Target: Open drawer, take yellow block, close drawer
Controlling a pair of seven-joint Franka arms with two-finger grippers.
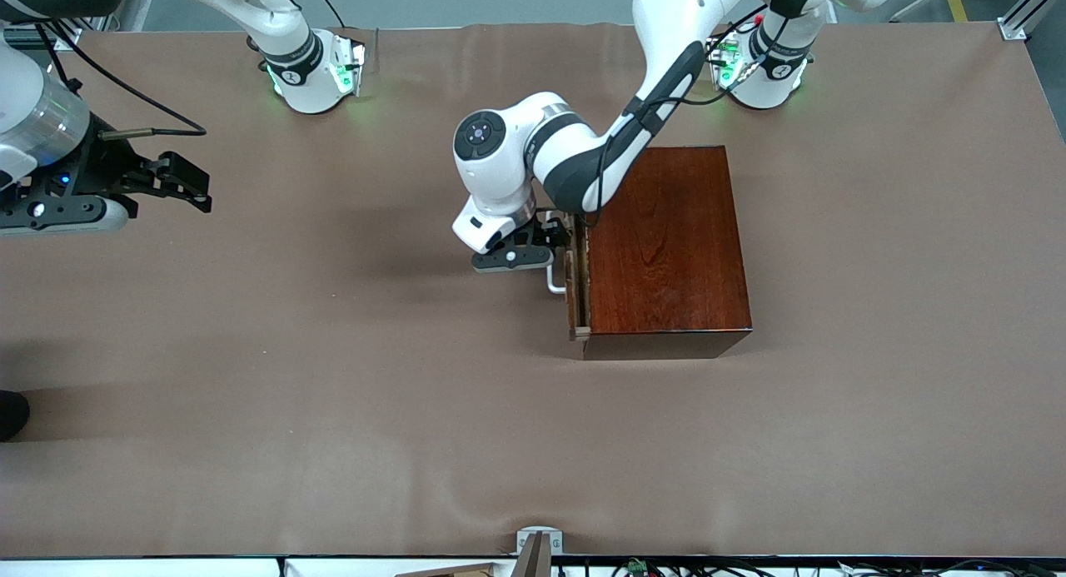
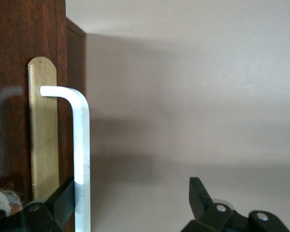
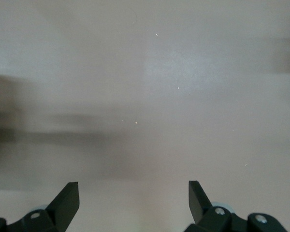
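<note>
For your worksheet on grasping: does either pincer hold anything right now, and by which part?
Nothing is held. The left pincer stands open around the drawer's white handle; the right pincer waits open over bare table.

box: glossy dark red-brown, wood grain | drawer front: dark reddish-brown, brass-gold plate | handle: white | table: plain taupe-brown | 2 arms: white, black grippers

- You see a glossy, dark reddish wooden box with visible grain and a lacquered sheen.
- Its drawer shows a pale wood edge, and its handle looks smooth, white and matt.
- You have a brass-coloured plate under the handle, with a dull sheen.
- The table wears matt brown cloth, slightly rippled.
- The arms' shells look like shiny white plastic.
</note>
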